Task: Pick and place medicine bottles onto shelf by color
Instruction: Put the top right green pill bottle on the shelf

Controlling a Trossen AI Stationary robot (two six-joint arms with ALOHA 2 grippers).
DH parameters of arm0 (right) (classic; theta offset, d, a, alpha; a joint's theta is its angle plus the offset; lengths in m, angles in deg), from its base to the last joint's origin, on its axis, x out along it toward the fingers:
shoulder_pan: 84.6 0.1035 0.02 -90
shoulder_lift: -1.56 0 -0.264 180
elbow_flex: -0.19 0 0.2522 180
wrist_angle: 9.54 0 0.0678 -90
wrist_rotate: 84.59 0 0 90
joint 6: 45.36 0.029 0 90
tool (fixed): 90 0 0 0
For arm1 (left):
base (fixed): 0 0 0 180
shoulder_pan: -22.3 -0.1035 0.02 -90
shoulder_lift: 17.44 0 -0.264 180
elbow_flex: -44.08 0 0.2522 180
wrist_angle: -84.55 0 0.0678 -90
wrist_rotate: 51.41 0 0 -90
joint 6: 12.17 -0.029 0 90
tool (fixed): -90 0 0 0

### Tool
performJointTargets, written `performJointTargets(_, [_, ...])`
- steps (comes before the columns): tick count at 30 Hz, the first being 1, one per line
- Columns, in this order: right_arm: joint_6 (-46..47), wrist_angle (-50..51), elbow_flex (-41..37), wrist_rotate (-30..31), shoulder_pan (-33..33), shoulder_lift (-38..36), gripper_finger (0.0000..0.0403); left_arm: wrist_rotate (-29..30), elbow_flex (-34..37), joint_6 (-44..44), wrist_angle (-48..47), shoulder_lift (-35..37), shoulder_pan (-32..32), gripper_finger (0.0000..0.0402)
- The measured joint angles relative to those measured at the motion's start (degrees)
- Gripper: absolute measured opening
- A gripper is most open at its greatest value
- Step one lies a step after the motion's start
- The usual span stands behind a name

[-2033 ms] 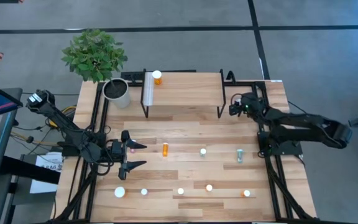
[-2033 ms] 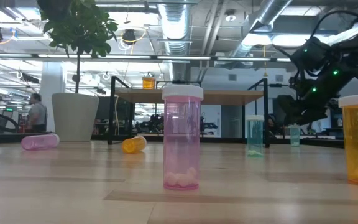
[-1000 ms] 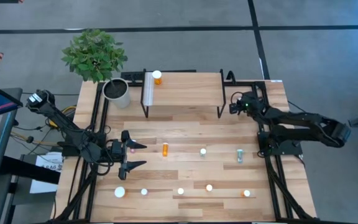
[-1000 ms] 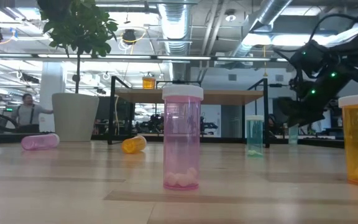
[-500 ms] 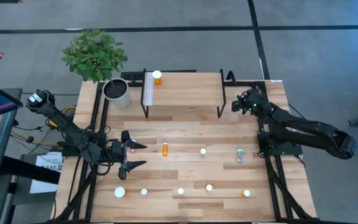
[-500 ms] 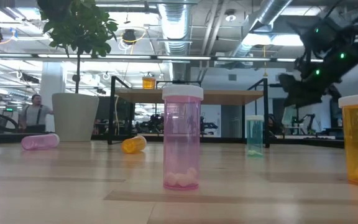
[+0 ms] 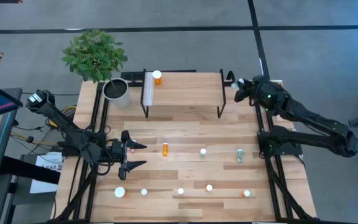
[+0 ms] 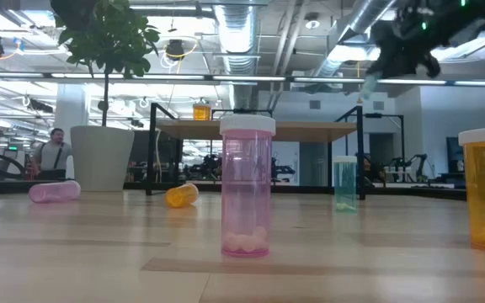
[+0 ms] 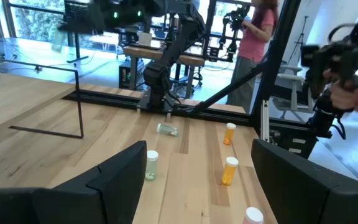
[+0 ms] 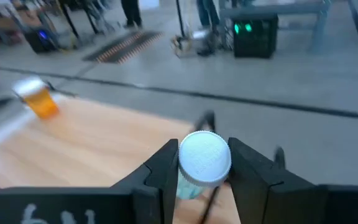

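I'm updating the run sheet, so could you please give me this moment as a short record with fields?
right gripper: raised beside the right end of the shelf, shut on a white-capped teal bottle
left gripper: open, high over the table's left side, above a lying pink bottle
on shelf: one orange bottle, left end
table: several bottles not yet shelved

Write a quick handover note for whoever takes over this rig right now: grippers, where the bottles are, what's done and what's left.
Right gripper: shut on a teal bottle, raised beside the shelf's right end.
Left gripper: open, high over the table's left side, holding nothing; a pink bottle lies on the table below it.
Done: one orange bottle stands on the shelf's left part.
Left: place the teal bottle, then shelve the rest, about nine still on the table, including the orange one lying mid-table.
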Motion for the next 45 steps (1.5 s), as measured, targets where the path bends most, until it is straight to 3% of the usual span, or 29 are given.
performJointTargets(7, [-1.78, -1.09, 8.64, 0.02, 4.07, 5.92, 0.0139, 0.00, 0.00, -0.46, 0.57, 0.00, -0.02, 0.0277])
performJointTargets(18, [-6.63, -5.84, 23.51, -0.30, 8.26, 25.69, 0.0143, 0.00, 0.00, -1.83, 1.83, 0.00, -0.14, 0.0277])
performJointTargets(33, [-13.13, -0.15, 49.25, -12.48, 7.75, 52.20, 0.0143, -1.51, -3.71, -8.28, 4.95, 2.05, -3.87, 0.0277])
performJointTargets(45, [-15.50, 4.49, 57.39, -15.23, 5.79, 64.69, 0.0142, -3.71, -3.72, -4.64, 1.01, 1.95, -8.15, 0.0277])
